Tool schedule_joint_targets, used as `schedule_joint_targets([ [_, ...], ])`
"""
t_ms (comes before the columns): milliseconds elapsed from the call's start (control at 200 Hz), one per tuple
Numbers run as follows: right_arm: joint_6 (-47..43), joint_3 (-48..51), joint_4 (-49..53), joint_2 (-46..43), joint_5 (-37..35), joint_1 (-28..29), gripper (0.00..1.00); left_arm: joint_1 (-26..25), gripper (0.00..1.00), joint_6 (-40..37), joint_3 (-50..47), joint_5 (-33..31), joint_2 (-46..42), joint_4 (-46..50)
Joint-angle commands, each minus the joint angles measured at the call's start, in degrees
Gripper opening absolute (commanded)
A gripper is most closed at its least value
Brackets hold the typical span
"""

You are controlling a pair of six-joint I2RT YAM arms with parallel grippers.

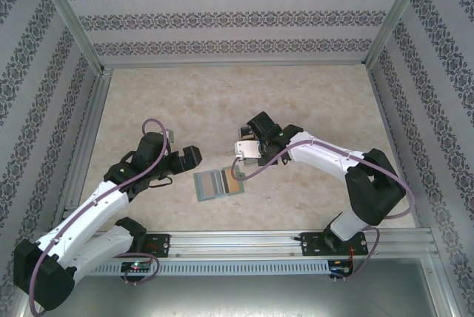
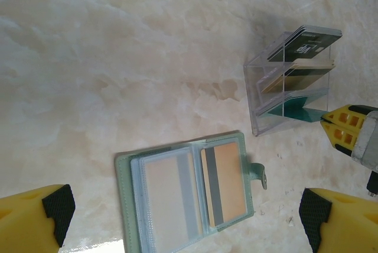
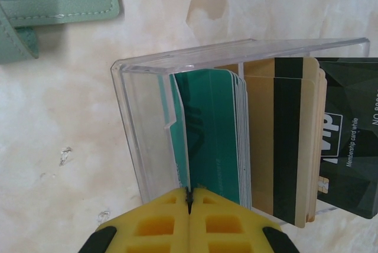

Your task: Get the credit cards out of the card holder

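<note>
The card holder lies open on the table, a tan card with a grey stripe in its right sleeve and another behind the left sleeve. It also lies between the arms. My left gripper hovers above it, open wide and holding nothing. A clear stand holds black, tan-gold and teal-green credit cards. My right gripper is shut on the edge of a teal-green card standing in the stand's front slot.
The cream marbled table has open room behind the arms. Patterned walls and a metal frame enclose it on three sides. A small strap tab sticks out from the wallet's right edge.
</note>
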State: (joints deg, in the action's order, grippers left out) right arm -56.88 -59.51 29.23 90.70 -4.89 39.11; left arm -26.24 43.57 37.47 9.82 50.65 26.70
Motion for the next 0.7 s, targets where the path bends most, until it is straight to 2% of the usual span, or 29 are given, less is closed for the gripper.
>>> schedule_joint_targets([
  [0, 1.33, -1.22, -0.03, 1.21, 0.8, 0.05, 0.0, 0.79, 1.0, 0.72, -0.9, -0.46, -1.17, 1.47],
  [255, 2.75, -1.81, -1.32, 3.29, 1.46, 0.17, 0.0, 0.88, 1.0, 0.89, -1.09, -0.42, -1.4, 1.6],
  [545, 3.87, -2.26, -3.08, 4.31, -1.52, 0.63, 0.0, 0.93, 1.0, 1.05, -1.45, -0.33, -1.36, 1.16],
  [629, 4.37, -2.58, -3.37, 4.09, -2.65, 0.7, 0.03, 0.97, 1.0, 1.01, -1.53, -0.24, -1.42, 1.07],
  [694, 4.99, -2.85, -3.36, 3.96, -2.84, 0.73, 0.11, 0.96, 1.0, 1.15, -1.62, -0.24, -1.4, 0.98],
])
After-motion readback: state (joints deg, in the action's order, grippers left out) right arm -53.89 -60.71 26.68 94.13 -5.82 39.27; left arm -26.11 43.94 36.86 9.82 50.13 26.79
